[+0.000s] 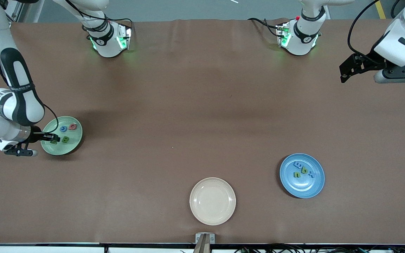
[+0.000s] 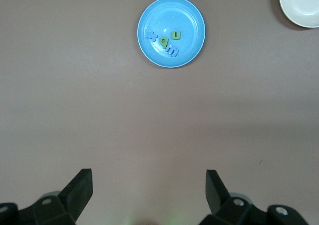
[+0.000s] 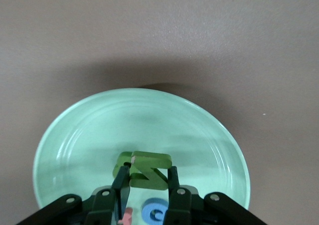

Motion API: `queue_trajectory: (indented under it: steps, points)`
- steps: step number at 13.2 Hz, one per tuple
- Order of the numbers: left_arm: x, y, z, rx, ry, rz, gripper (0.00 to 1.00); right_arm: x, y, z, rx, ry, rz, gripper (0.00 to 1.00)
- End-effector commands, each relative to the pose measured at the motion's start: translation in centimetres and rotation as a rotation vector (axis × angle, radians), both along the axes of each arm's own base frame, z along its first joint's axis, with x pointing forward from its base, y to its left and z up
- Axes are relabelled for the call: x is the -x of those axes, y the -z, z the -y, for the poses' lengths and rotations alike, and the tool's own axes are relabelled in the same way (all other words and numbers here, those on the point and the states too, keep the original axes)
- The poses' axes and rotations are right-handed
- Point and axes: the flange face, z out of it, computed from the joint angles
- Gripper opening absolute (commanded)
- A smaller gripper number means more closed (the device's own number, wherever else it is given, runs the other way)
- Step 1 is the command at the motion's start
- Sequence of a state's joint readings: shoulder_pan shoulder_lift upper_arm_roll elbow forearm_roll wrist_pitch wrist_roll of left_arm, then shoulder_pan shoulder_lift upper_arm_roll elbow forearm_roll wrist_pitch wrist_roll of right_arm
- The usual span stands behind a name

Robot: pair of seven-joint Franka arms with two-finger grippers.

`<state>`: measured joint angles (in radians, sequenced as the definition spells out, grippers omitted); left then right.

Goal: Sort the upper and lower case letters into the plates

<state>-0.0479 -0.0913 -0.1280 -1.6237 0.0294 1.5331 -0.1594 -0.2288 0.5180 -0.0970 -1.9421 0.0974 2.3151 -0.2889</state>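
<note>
1. Green Z letter (image 3: 148, 170) was pinched in the right gripper (image 3: 147, 177), just over the mint plate (image 1: 72, 147).
2. Left gripper (image 2: 148, 191) hung idle, fingers wide apart, over bare table.
3. Blue plate (image 1: 313, 189) held four letters (image 1: 303, 170).

Green Z letter (image 3: 148, 171): lower part in plain view between the right gripper (image 3: 145, 187) fingers. Pink letter (image 3: 127, 215) and blue ring letter (image 3: 155, 211) below the fingers: cut off by the frame edge.

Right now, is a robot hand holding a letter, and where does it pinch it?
Yes. The right gripper pinches a green letter by its two side edges, over the mint green plate. The left gripper holds nothing.
</note>
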Motion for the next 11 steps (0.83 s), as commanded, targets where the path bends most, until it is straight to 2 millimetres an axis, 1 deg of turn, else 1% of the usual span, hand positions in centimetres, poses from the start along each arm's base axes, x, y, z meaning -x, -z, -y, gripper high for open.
queue_trajectory:
  steps: [1, 3, 4, 5, 6, 7, 8, 9, 10, 11]
  points:
    - [0.3, -0.4, 0.0, 0.000, 0.011, -0.003, 1.00, 0.9, 0.9, 0.2, 0.001, -0.009, 0.008, 0.15]
    - [0.2, -0.3, 0.0, 0.000, 0.011, -0.004, 1.00, 1.0, 1.1, 0.2, 0.003, -0.009, 0.012, 0.20]
    - [0.2, -0.3, 0.0, 0.000, 0.011, -0.004, 1.00, 1.1, 1.1, 0.1, -0.001, -0.009, 0.004, 0.34]
    - [0.2, -0.2, 0.0, 0.000, 0.011, -0.006, 1.00, 1.1, 0.8, -0.1, -0.003, -0.011, -0.001, 0.83]
    - [0.2, -0.2, 0.0, 0.000, 0.011, -0.006, 1.00, 1.0, -0.2, -0.4, -0.008, -0.010, -0.007, 1.00]
    - [0.2, -0.2, 0.0, 0.000, 0.011, -0.006, 1.00, 0.9, -2.4, -0.6, -0.013, -0.008, -0.006, 1.00]
    - [0.1, -0.3, 0.0, 0.001, 0.009, -0.004, 1.00, 0.8, -4.8, -1.5, -0.019, -0.015, -0.009, 1.00]
    - [0.2, -0.4, 0.0, 0.001, 0.009, -0.003, 1.00, 0.8, -7.5, -3.0, -0.028, -0.008, -0.028, 1.00]
    - [0.2, -0.4, 0.0, 0.002, 0.009, -0.003, 1.00, 1.0, -10.6, -4.5, -0.033, 0.006, -0.035, 1.00]
    - [0.2, -0.4, 0.0, 0.002, 0.009, -0.003, 1.00, 1.4, -14.4, -6.1, -0.038, -0.001, -0.034, 1.00]
